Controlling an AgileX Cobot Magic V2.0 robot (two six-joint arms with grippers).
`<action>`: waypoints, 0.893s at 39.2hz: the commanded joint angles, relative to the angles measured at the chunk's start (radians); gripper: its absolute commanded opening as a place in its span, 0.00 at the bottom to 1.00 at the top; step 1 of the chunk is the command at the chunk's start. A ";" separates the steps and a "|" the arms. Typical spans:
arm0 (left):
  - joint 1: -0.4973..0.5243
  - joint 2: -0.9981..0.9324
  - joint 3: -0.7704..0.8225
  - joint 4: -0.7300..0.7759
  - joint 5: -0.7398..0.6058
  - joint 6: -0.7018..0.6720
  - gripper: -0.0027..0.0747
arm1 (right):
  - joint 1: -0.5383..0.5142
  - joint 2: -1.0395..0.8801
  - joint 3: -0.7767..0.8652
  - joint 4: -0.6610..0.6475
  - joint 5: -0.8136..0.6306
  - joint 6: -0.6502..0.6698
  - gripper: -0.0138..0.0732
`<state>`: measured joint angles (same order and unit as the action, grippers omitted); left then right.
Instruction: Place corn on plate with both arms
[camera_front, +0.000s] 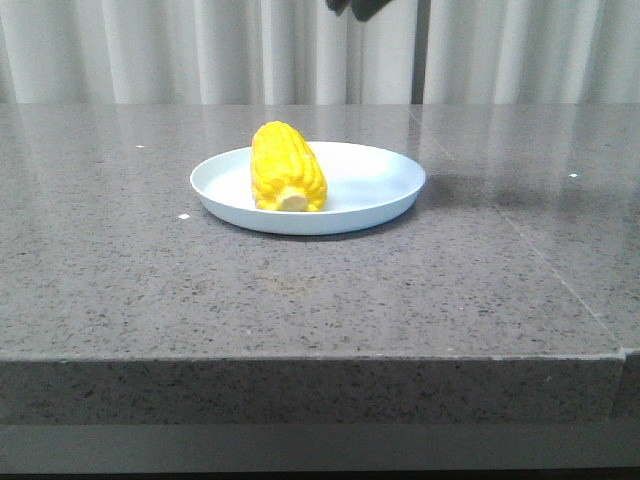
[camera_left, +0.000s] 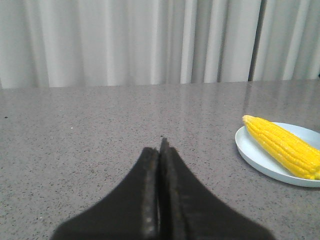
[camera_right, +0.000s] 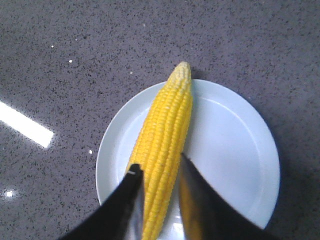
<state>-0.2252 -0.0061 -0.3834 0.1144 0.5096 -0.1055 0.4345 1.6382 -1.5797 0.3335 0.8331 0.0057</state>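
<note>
The yellow corn (camera_front: 287, 166) lies on the left half of the pale blue-white plate (camera_front: 385, 185), its pale cut end toward the camera. The right wrist view looks straight down on the corn (camera_right: 167, 135) and the plate (camera_right: 230, 150). My right gripper (camera_right: 159, 167) is open and hangs well above the cob, its fingers framing it without touching; only a dark bit of it (camera_front: 355, 8) shows at the top edge of the front view. My left gripper (camera_left: 160, 150) is shut and empty, low over the table, with the corn (camera_left: 282, 145) and the plate (camera_left: 260, 157) off to one side.
The grey speckled stone table (camera_front: 300, 290) has its front edge near the camera. A seam (camera_front: 540, 260) runs along its right part. White curtains (camera_front: 200, 50) hang behind the table.
</note>
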 joint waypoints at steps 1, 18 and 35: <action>-0.002 0.002 -0.023 0.000 -0.080 -0.008 0.01 | -0.005 -0.067 -0.032 -0.015 -0.034 -0.006 0.15; -0.002 0.002 -0.023 0.000 -0.080 -0.008 0.01 | -0.255 -0.307 0.142 -0.100 -0.027 0.013 0.08; -0.002 0.002 -0.023 0.000 -0.080 -0.008 0.01 | -0.417 -0.877 0.772 -0.237 -0.421 0.012 0.08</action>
<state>-0.2252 -0.0061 -0.3834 0.1144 0.5096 -0.1055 0.0242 0.8596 -0.8711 0.1112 0.5492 0.0189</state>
